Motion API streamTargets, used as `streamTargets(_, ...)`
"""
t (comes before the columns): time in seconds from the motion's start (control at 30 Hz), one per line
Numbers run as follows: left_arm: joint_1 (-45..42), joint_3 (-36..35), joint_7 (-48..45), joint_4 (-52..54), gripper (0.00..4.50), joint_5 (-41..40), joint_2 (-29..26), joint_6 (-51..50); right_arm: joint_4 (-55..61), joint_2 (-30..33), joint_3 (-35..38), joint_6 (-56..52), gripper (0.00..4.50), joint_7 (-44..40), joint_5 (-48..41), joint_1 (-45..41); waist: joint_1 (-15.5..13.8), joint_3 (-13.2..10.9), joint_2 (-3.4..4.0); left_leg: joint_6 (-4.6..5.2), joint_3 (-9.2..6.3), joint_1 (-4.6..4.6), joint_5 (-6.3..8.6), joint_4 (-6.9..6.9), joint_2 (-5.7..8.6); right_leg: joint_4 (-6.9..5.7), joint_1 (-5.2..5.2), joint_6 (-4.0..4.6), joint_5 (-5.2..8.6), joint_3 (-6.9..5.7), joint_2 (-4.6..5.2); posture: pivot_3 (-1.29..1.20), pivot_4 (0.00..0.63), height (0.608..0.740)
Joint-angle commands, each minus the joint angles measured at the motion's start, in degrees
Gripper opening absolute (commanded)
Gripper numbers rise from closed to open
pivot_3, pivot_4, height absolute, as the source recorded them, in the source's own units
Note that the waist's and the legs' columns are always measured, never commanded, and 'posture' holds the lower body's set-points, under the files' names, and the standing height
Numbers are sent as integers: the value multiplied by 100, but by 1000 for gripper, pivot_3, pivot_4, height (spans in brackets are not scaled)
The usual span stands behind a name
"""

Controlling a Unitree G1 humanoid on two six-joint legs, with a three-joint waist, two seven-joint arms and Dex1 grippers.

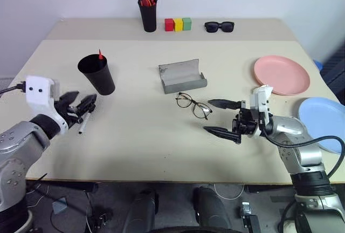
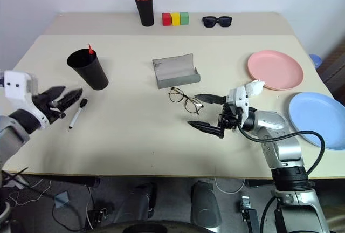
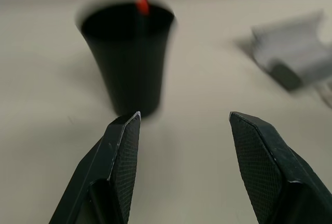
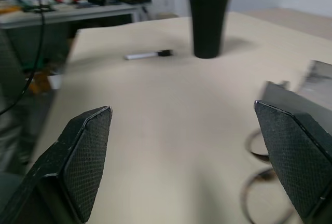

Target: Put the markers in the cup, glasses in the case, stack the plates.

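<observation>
The white marker (image 2: 75,113) with the black end lies flat on the table (image 2: 135,136), long axis running toward the black cup (image 2: 87,69), which holds the red-capped marker (image 2: 90,48) upright; left claw (image 2: 66,97) hovers beside it, parted and empty; right claw (image 2: 206,113) gapes wide near the wire-framed glasses (image 2: 184,100), gripping nothing.

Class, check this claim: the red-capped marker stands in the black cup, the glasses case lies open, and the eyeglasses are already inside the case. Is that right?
Not quite. The eyeglasses are not inside the case; they lie on the table just in front of it, as the left eye view shows. The rest holds: the red-capped marker stands in the black cup, and the case lies open.
</observation>
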State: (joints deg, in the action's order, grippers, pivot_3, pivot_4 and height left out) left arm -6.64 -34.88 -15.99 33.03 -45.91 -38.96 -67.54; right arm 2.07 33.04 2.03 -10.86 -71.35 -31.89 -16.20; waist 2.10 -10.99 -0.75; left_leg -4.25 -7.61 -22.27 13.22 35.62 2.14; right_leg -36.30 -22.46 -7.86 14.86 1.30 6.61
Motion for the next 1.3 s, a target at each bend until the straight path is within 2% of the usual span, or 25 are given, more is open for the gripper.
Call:
streamTargets(0.03, -179, -91, 324, -330, 2775, 43, -208, -593, 147, -7, -58, 77, 4500, -317, -154, -190, 7, 0, 0, 0, 0, 0, 0, 2, 0, 0, 0, 0, 0, 0, 0, 0, 150, 740)
streamTargets(0.2, -421, 549, 707, -764, 2775, 498, -205, -968, 242, -88, -310, 58, 4500, -694, -190, -380, 13, 0, -1, 1, -1, -6, 2, -5, 0, 2, -10, -19, -11, 0, -2, 0, 150, 740)
streamTargets(0.43, -1209, 1144, 1043, -1606, 2775, 1119, 48, -914, 24, -223, -397, 158, 4500, -714, -74, -595, -16, 0, -1, -1, -2, -10, 1, -4, 0, 3, -13, -20, -12, 0, -2, 0, 150, 740)
streamTargets(0.8, -2183, 1376, 1157, -3274, 2775, 1864, 93, -1269, 357, -179, -224, 162, 4500, -420, -111, -294, 19, 0, -2, -1, -2, -14, 1, -9, 1, 2, -22, -21, -12, 0, -2, 0, 150, 740)
streamTargets(0.9, -2396, 1523, 1089, -3581, 1912, 2002, 97, -1409, 475, -160, -210, 144, 4500, -331, -120, -203, 15, 0, -2, -1, -2, -13, 1, -8, 1, 2, -21, -22, -12, 1, -1, 0, 150, 740)
streamTargets(1.03, -2612, 1567, 967, -3737, 13, 2099, 180, -1531, 544, -112, -154, 137, 4500, -236, -128, -126, -17, 0, -2, -3, -2, -12, 0, -8, 1, 1, -19, -22, -12, 0, -1, 0, 150, 740)
streamTargets(1.17, -2574, 1511, 799, -3615, 13, 2082, 249, -1621, 537, -55, -116, 154, 4500, -212, -149, -64, -46, 0, -2, -3, -2, -12, 0, -8, 3, 2, -19, -23, -12, 0, 0, 0, 150, 740)
streamTargets(1.3, -2222, 1675, 21, -2240, 13, 1368, 298, -1875, 472, -28, -79, 208, 4500, -199, -133, -3, -84, 0, -2, -3, -1, -14, 0, -8, 3, 4, -19, -23, -12, 1, 1, 0, 150, 740)
